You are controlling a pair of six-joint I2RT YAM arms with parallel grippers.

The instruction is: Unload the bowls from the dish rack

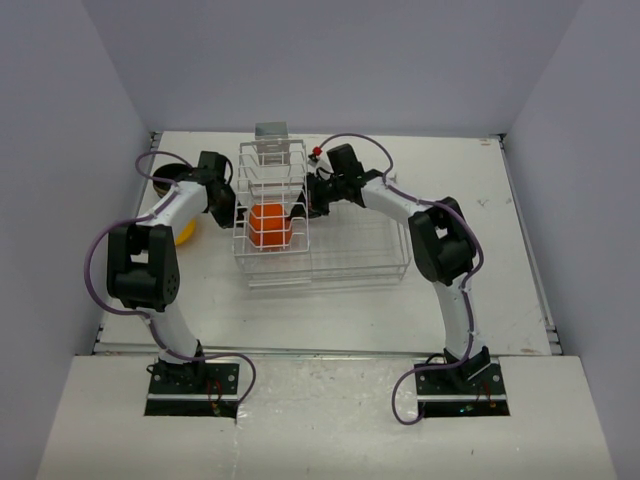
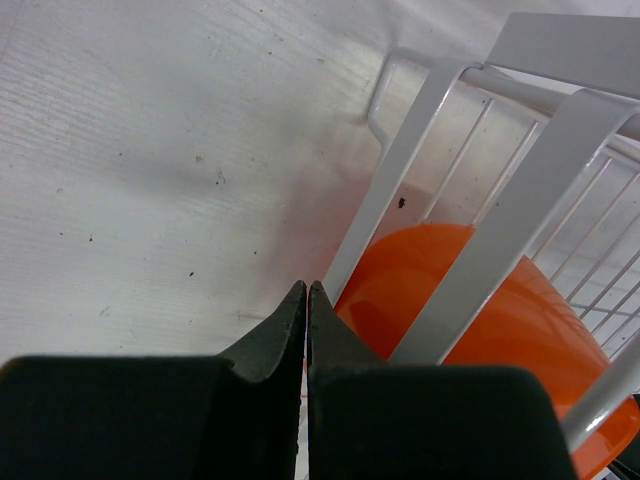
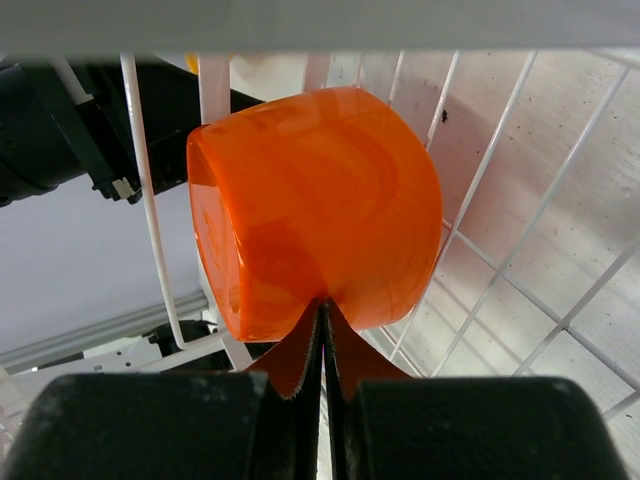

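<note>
Shut and empty, the left gripper [image 2: 306, 295] sits outside the rack's [image 1: 270, 165] left wall; the right gripper [image 3: 322, 310], also shut, has its tips at the orange bowl [image 3: 320, 200] inside; it should open wide before taking the rim.

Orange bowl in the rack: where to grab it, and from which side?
Probably the rim's top edge, from the right, basket side. The orange bowl stands on edge in the tall section of the dish rack, whose flat bars block the left gripper. The right gripper, shut, faces it unobstructed.
</note>
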